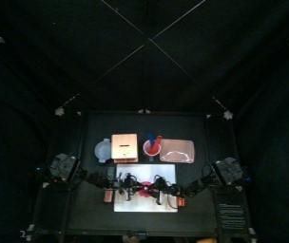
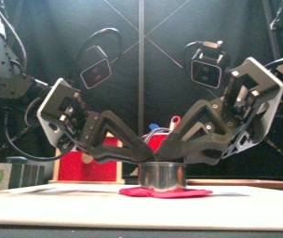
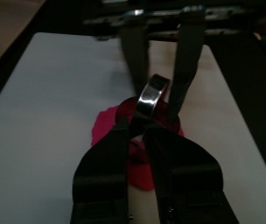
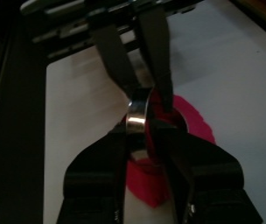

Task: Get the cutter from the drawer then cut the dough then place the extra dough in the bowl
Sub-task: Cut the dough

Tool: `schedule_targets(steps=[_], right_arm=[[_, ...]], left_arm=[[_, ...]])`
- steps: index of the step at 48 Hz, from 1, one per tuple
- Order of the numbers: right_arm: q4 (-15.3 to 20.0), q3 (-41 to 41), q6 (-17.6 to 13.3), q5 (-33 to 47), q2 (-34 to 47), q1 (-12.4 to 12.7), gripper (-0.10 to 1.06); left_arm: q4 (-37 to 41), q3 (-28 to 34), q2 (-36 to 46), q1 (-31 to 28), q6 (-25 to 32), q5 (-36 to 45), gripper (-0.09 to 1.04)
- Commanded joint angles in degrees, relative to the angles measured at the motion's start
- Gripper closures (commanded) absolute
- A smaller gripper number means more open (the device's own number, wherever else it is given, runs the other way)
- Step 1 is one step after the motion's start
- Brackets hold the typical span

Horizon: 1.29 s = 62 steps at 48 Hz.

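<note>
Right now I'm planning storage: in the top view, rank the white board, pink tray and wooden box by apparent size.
Largest to smallest: white cutting board, pink tray, wooden box.

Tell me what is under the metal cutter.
The cutter stands on red dough, whose edges spread out on the white board. Dough inside the ring is hidden by its wall only in the front view.

No text can be read in any of the four views. The cutter (image 2: 164, 175) shows plain metal, and no label, brand, number or sign is legible on the table (image 1: 205, 128) or on anything on it.
</note>
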<state>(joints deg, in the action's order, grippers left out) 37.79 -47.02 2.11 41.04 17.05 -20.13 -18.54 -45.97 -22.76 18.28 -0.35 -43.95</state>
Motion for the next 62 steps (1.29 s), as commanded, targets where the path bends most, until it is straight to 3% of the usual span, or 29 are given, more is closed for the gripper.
schedule_targets(steps=[1, 7, 17, 62], right_arm=[[1.05, -0.09, -0.53, -1.32, 0.18, 2.11, 0.14], [1.05, 0.18, -0.44, -1.32, -0.18, 2.02, 0.00], [0.53, 0.26, -0.26, -1.32, -1.76, 1.93, -0.01], [-4.31, 0.70, 0.00, -1.32, -9.05, 2.11, -0.01]], left_arm=[[0.70, -0.79, -0.35, 1.67, -1.67, 2.99, 0.39], [0.70, -0.79, 0.00, 1.58, -1.58, 2.99, 0.28], [0.79, -0.97, 0.79, 1.23, -1.32, 2.99, 0.18], [0.70, -1.93, 11.16, -3.69, 8.88, 2.99, 0.18]])
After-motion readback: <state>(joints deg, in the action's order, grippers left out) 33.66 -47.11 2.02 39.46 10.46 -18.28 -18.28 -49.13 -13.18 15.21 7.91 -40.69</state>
